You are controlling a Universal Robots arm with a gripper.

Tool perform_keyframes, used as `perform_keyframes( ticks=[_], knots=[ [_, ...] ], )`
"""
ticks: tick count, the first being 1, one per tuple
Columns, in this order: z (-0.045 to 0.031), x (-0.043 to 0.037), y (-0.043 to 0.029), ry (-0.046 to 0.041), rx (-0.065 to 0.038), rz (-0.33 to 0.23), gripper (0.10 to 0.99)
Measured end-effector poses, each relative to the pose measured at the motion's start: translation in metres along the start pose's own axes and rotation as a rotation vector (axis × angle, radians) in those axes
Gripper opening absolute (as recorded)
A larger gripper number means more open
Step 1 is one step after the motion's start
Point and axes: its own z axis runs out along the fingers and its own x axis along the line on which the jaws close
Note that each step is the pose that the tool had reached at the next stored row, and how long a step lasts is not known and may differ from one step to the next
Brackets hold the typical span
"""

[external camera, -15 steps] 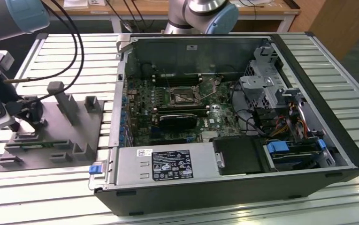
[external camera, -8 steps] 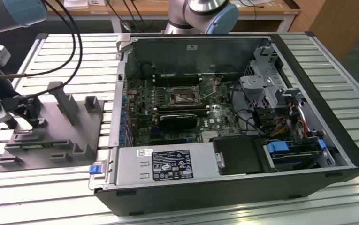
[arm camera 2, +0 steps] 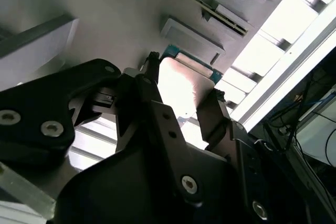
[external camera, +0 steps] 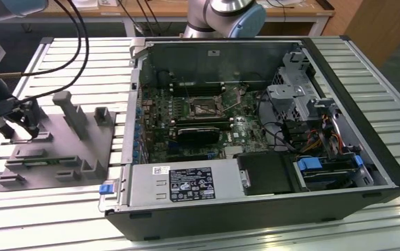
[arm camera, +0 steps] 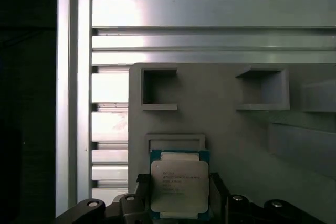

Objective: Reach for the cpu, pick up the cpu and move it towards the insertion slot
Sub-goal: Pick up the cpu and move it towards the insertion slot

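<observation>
- Two dark fingers point(arm camera 2: 212, 119) of the tool point(arm camera 2: 184, 80) are being pressed in on opposite edges of the cpu point(arm camera: 179, 182). The chip is being gripped by its rim, and its shiny top is being left untouched.
- Right now the cpu is being held flat, silver face up in the first wrist view, just beside a shallow square pocket of the grey fixture point(external camera: 53, 151). Whether it is being lifted clear or is resting on the plate cannot be told.
- Over in the exterior view, the tool is being held low over that fixture, at the exterior view's left, on the slatted bench point(external camera: 46, 219).
- Meanwhile the insertion slot point(external camera: 203, 107) is being shown well apart from the chip. It is inside the open computer case point(external camera: 367, 151), which is lying on its side so the board is being presented face up for access from above.
- Judged from this, the pick-up is being carried out and the carry toward the slot is not yet being made.
</observation>
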Motion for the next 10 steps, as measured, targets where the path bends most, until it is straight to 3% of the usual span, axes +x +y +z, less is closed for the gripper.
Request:
perform_keyframes(
  ticks=[10],
  knots=[
    [-0.0294, -0.0002, 0.0011, -0.0044, 0.000, 0.000, 0.537]
  ],
)
